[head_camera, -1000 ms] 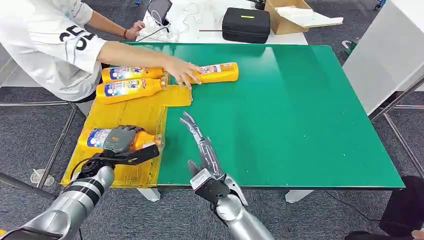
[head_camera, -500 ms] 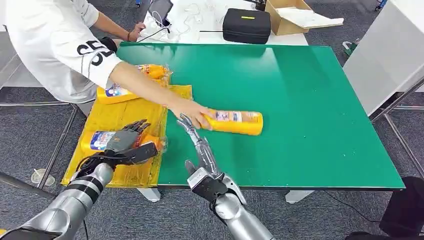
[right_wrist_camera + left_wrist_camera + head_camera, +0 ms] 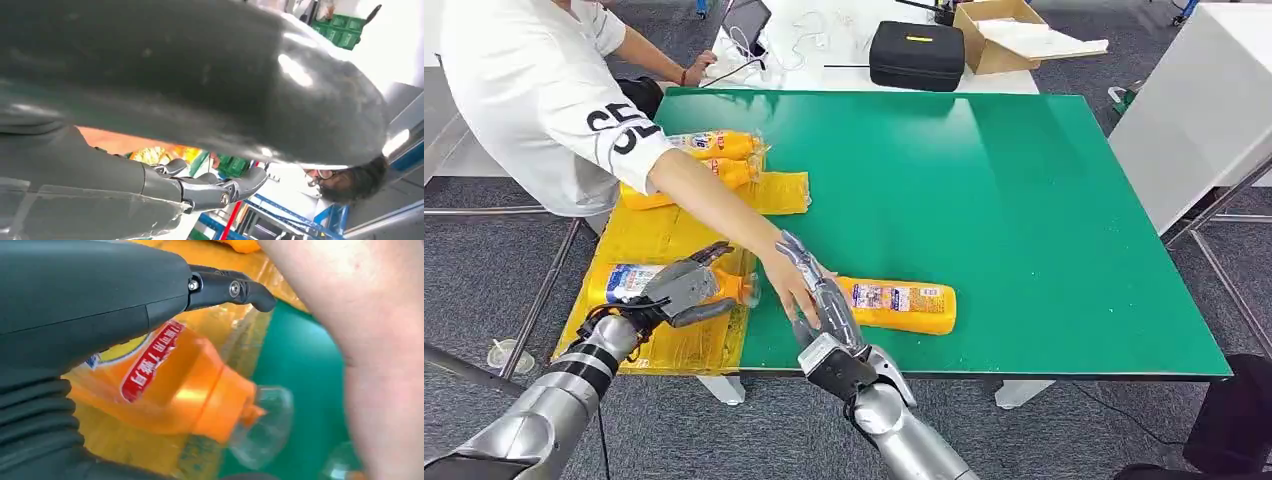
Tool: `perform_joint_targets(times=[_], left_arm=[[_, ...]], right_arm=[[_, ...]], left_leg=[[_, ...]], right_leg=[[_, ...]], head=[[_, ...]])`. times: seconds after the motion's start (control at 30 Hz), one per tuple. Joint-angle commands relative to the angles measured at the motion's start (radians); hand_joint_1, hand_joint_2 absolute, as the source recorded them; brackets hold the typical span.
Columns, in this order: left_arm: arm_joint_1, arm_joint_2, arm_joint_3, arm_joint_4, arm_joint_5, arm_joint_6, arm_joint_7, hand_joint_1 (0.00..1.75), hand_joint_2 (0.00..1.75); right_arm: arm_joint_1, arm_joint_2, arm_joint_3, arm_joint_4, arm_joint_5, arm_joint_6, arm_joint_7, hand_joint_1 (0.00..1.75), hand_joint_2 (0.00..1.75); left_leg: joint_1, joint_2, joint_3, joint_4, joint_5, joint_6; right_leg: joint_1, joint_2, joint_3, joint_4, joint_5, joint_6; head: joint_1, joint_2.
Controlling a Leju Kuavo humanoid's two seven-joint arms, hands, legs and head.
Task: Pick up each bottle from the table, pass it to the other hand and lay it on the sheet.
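Counting three orange bottles (image 3: 629, 282) on the yellow sheet (image 3: 674, 225); a fourth (image 3: 896, 305) awaits on the green table (image 3: 1024, 200). Left hand (image 3: 682, 287) and right hand (image 3: 816, 292) both spread, holding nothing.

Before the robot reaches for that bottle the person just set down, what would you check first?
1. Person's hand off the bottle: not ok, it lies at the bottle's neck end, right beside the right hand.
2. Right hand free: ok, fingers stretched out, holding nothing.
3. Left hand free: ok, fingers apart above the bottle on the sheet, not gripping it.
4. Bottle on the table within reach: ok, it lies flat just beside the right hand.
5. Room on the sheet: ok, bare yellow between the bottles.
6. Bottle cap closed: cannot tell.
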Motion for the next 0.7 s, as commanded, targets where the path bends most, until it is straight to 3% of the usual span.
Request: perform_joint_targets(times=[0.03,0.07,0.1,0.13,0.17,0.4,0.6,0.7], left_arm=[[0.143,-0.112,0.192,-0.308,0.471,0.211,0.001,0.00,0.00],[0.145,-0.140,0.242,-0.337,0.533,0.230,0.001,0.00,0.00],[0.149,-0.164,0.297,-0.357,0.576,0.277,0.001,0.00,1.75],[0.165,-0.178,0.331,-0.421,0.603,0.308,0.001,0.00,1.75],[0.177,-0.182,0.355,-0.452,0.619,0.330,0.001,0.00,1.75],[0.312,-0.193,0.410,-0.711,0.611,0.451,0.001,0.00,1.75],[0.328,-0.193,0.406,-0.723,0.610,0.461,0.001,0.00,1.75],[0.355,-0.188,0.383,-0.711,0.579,0.469,0.001,0.00,1.75]], right_arm=[[-0.021,-0.009,0.008,0.049,0.037,-0.020,0.038,0.00,0.00],[-0.017,-0.008,0.006,0.043,0.049,-0.030,0.055,0.00,0.00],[-0.016,-0.012,0.004,0.040,0.065,-0.046,0.085,0.00,0.00],[-0.022,-0.028,0.008,0.037,0.106,-0.064,0.133,0.00,0.00],[-0.025,-0.043,-0.002,0.030,0.122,-0.075,0.161,0.00,1.75],[-0.072,-0.184,-0.100,0.001,0.262,-0.063,0.371,0.00,1.75],[-0.083,-0.208,-0.114,0.006,0.275,-0.040,0.391,0.00,1.75],[-0.122,-0.272,-0.126,0.078,0.342,0.035,0.488,0.00,1.75]], left_leg=[[-0.001,0.002,0.003,-0.001,-0.001,0.002],[-0.001,0.003,0.004,-0.001,-0.002,0.002],[0.000,0.000,0.001,0.000,-0.001,0.002],[0.000,-0.003,0.000,0.001,-0.001,0.002],[0.000,-0.001,-0.002,0.001,-0.001,0.001],[0.000,0.003,-0.003,0.000,-0.001,0.002],[-0.001,0.002,-0.003,0.001,-0.002,0.001],[-0.001,0.002,-0.004,0.001,-0.002,0.001]], right_leg=[[0.000,0.000,0.003,-0.002,-0.001,-0.001],[0.000,0.001,0.003,-0.002,-0.001,-0.001],[0.000,-0.002,0.001,-0.001,-0.001,0.000],[0.000,-0.005,0.000,0.000,-0.002,0.000],[0.000,-0.003,-0.003,0.000,-0.001,0.000],[0.000,0.001,-0.004,-0.001,0.000,0.000],[0.000,0.001,-0.004,-0.001,0.000,0.000],[0.000,0.002,-0.005,0.000,0.000,0.000]], head=[[0.000,0.000],[0.000,0.000],[0.000,0.000],[0.000,0.000],[0.000,0.000],[0.000,0.000],[0.000,0.000],[0.000,0.000]])
